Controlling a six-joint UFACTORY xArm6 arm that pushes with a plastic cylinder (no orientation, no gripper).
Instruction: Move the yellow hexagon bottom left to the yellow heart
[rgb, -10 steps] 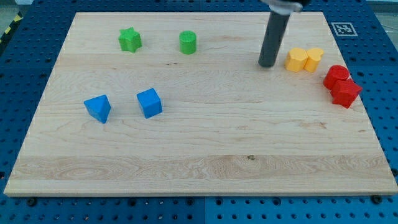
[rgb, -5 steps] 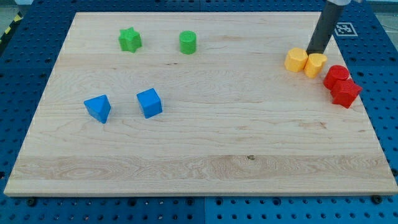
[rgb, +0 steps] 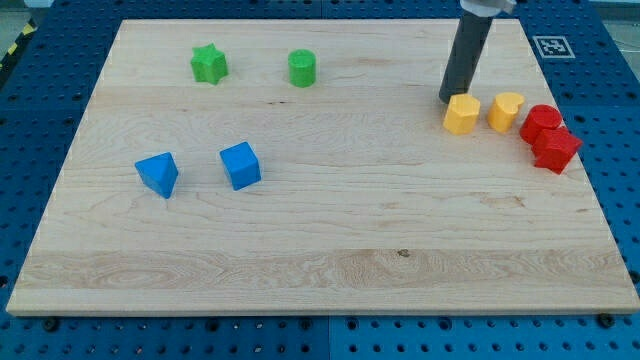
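While the rod stands over the far right part of the table (rgb: 330, 270), things lie like this:

Tool: a plain dark rod with no jaws, so nothing on it opens, closes or grips; my tip (rgb: 450, 99) meets the wood just off the yellow hexagon's upper left corner, at about its 11 o'clock, touching it or very nearly so.

Yellow hexagon (rgb: 461, 114): at about 2 o'clock from the table's centre, flat on the wood.

Yellow heart (rgb: 505, 111): at the hexagon's 3 o'clock, close beside it with a narrow gap showing between them.

Red blocks: two of them, a rounded one (rgb: 542, 122) and a star-like one (rgb: 556, 150), pressed together at the heart's 4 o'clock, near the right edge.

Green star (rgb: 209, 64): at 10 o'clock from the centre, near the top edge.

Green cylinder (rgb: 302, 68): at the star's 3 o'clock, apart from it.

Blue blocks: an angular one (rgb: 158, 173) and a cube (rgb: 241, 165), side by side but apart, at 9 o'clock from the centre.
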